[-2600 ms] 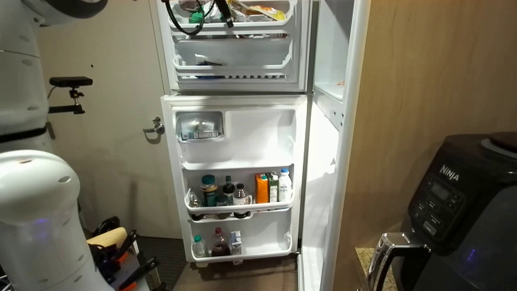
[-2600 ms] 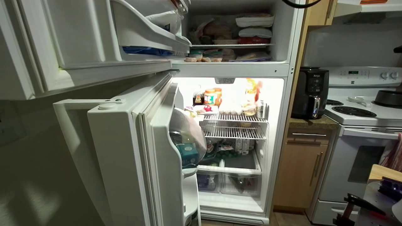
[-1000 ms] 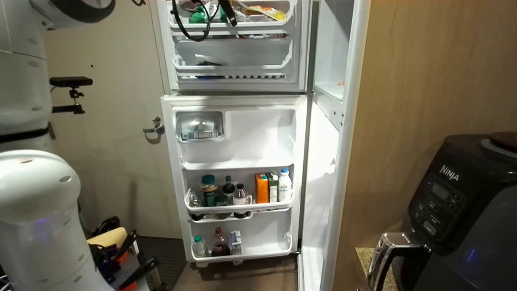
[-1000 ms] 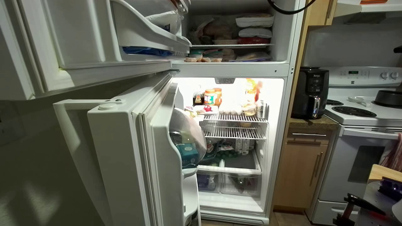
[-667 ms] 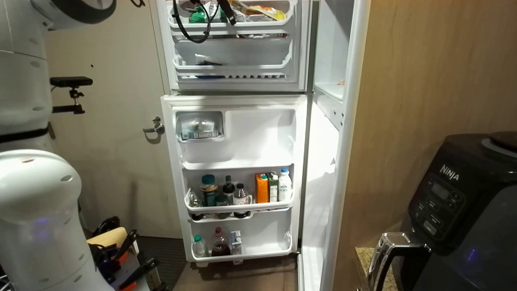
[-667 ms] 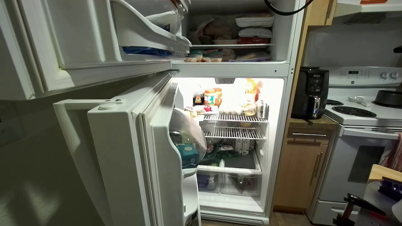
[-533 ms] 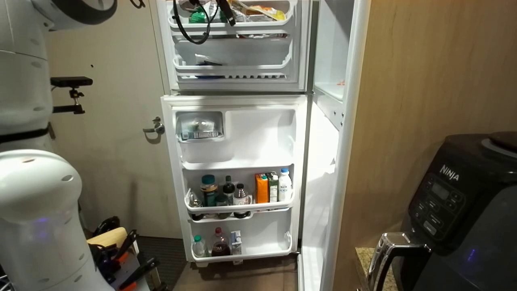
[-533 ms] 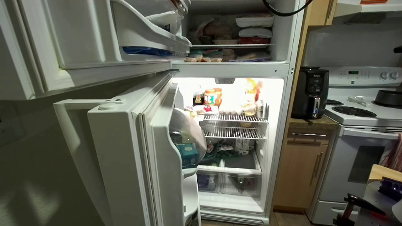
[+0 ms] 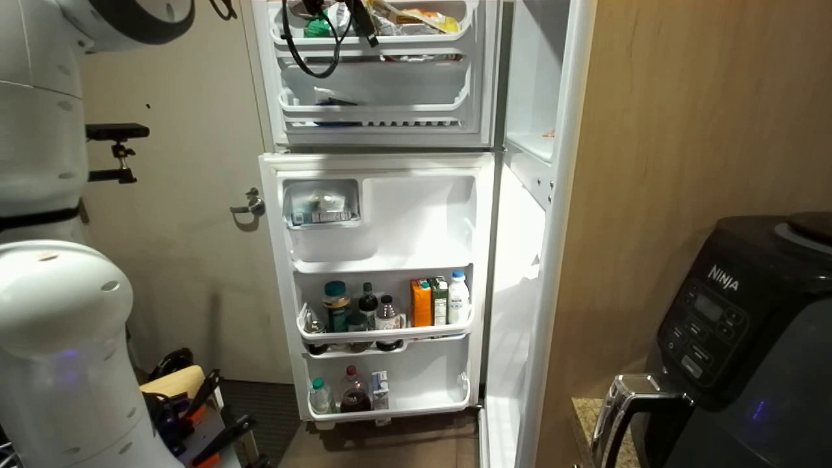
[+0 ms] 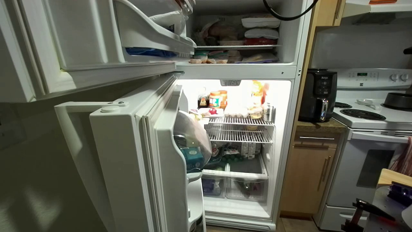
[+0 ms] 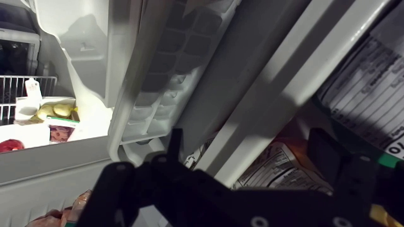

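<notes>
- In the wrist view the work looks to be at a stage before any grip: the gripper (image 11: 246, 130) holds nothing, and its fingers (image 11: 175, 142) stand widely spread.
- Nearest are a white rail (image 11: 279, 94), crossing the gap between the fingertips as seen there, and a printed bag (image 11: 363, 91) beyond it. Whether anything is touched, I cannot tell.
- The next move, I judge, calls for care: rail and bag lie so close in line that closing could catch either.
- Tilted behind the rail, between the fingers, sits a labelled packet (image 11: 277, 170).
- In an exterior view, the freezer door's top bin (image 9: 416, 39) holds a green bag (image 9: 317, 27) and a yellow packet (image 9: 445, 25); the bin below (image 9: 403, 108) holds a pale pouch (image 9: 325, 94).
- On the fridge door, a see-through box (image 9: 322, 185) holds something wrapped, too blurred to name.
- The door shelf (image 9: 390, 335) holds a jar (image 9: 337, 315), an orange carton (image 9: 421, 305) and a white bottle (image 9: 459, 299), among others.
- The lowest shelf (image 9: 416, 412) holds a green-capped bottle (image 9: 318, 396) and a dark drink (image 9: 355, 400).
- In the wrist view, a white box (image 11: 66, 100) inside the fridge holds yellow items (image 11: 61, 110).
</notes>
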Robot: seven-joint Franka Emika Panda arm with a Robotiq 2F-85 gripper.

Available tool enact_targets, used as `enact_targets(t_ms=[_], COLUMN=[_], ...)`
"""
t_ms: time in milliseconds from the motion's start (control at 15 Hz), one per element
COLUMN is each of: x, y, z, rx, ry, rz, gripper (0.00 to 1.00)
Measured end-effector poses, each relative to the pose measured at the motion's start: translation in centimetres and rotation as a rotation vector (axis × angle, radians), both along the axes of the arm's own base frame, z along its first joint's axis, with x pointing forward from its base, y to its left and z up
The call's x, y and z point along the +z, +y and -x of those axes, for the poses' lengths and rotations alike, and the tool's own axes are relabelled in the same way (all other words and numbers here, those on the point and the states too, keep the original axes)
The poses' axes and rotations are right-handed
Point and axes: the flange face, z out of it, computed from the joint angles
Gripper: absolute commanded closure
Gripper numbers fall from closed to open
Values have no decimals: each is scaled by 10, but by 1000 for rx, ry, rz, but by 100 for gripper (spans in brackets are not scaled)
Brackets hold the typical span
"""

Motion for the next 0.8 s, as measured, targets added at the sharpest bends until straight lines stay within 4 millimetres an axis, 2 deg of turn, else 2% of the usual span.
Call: enact_targets(t_ms=[800], x=[-9], y=[2], z=[-13], rx=[-6], ry=[2], rz=[7], gripper=[0])
